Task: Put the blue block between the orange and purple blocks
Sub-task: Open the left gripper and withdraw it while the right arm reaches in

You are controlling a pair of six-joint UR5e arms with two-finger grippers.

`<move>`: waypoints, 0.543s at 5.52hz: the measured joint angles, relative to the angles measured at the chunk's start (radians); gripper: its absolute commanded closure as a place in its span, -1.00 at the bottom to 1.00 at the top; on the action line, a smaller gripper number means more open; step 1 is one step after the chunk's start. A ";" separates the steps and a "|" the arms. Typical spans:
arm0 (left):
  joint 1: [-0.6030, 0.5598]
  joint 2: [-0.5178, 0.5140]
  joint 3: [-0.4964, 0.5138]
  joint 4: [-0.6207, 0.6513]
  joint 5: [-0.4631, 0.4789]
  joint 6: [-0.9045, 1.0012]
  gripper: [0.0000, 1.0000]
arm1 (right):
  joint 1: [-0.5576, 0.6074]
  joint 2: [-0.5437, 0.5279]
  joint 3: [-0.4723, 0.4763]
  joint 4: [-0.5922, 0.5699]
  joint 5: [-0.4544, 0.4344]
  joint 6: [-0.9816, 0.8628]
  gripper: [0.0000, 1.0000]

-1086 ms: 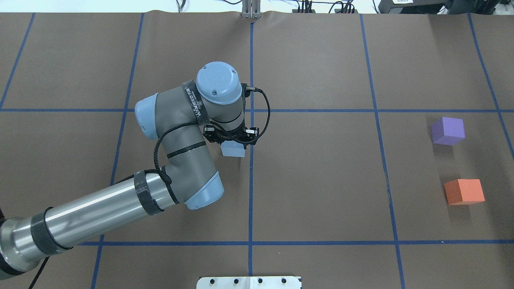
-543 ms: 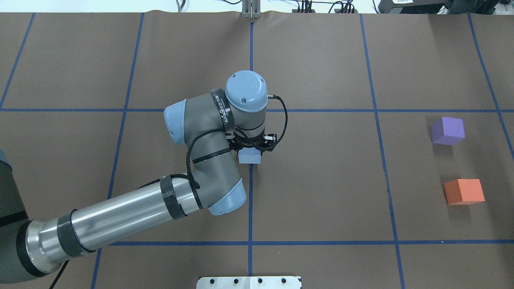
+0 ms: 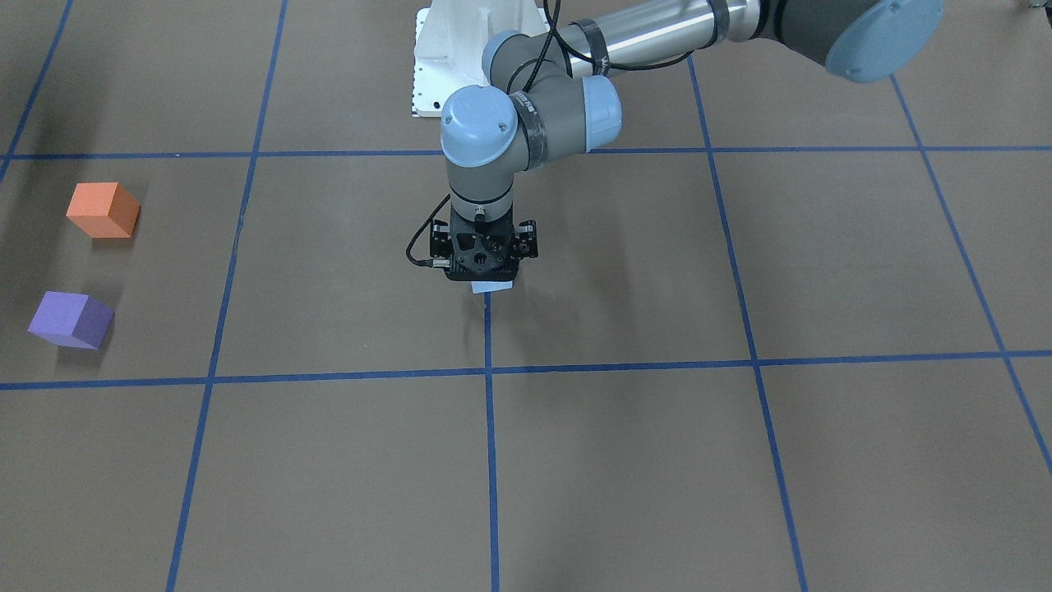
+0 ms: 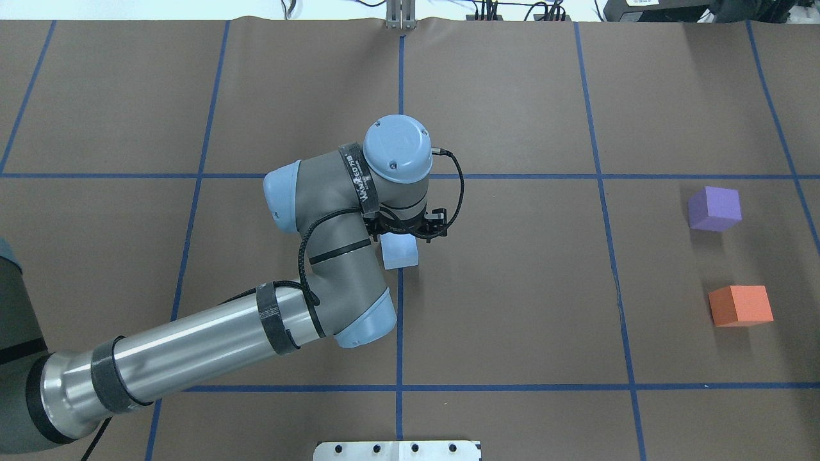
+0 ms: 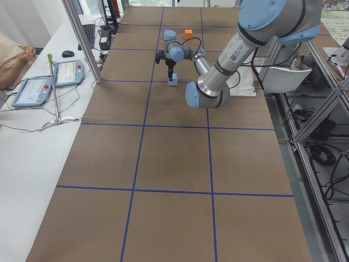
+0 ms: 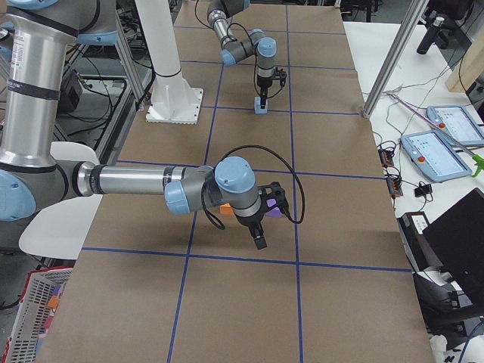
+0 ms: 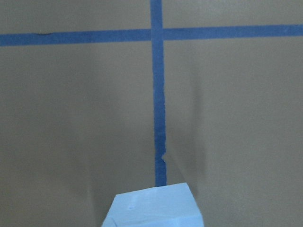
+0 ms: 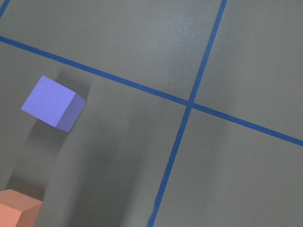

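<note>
The pale blue block [image 4: 400, 253] is below my left gripper [image 4: 402, 239] near the table's middle, over a blue tape line. The gripper is open above it. In the front view only the block's lower edge [image 3: 491, 286] shows under the gripper [image 3: 485, 276]. The left wrist view shows its top [image 7: 154, 208]. The purple block [image 4: 714, 208] and the orange block [image 4: 740, 305] sit apart at the far right, with a gap between them. My right gripper [image 6: 259, 240] shows only in the exterior right view, hovering near them, and I cannot tell its state. The right wrist view shows the purple block [image 8: 52, 102] and the orange block [image 8: 16, 213].
Blue tape lines [image 4: 400, 320] divide the brown table cover into squares. The white robot base plate [image 3: 431, 74] stands at the robot's side of the table. Tablets [image 5: 31, 90] and a stand lie on the side bench beyond the table's edge.
My left arm has carried the blue block to the right, from left of the centre tape line onto it. In the last half second it barely moved. The purple and orange blocks have stayed put.
</note>
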 measured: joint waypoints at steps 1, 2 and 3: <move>-0.045 0.006 -0.085 0.100 -0.025 0.078 -1.00 | -0.012 0.030 0.018 -0.001 0.029 0.080 -1.00; -0.106 0.038 -0.218 0.224 -0.039 0.184 -1.00 | -0.067 0.079 0.061 -0.002 0.047 0.245 -1.00; -0.155 0.117 -0.359 0.279 -0.036 0.225 -1.00 | -0.151 0.133 0.102 -0.003 0.044 0.421 -1.00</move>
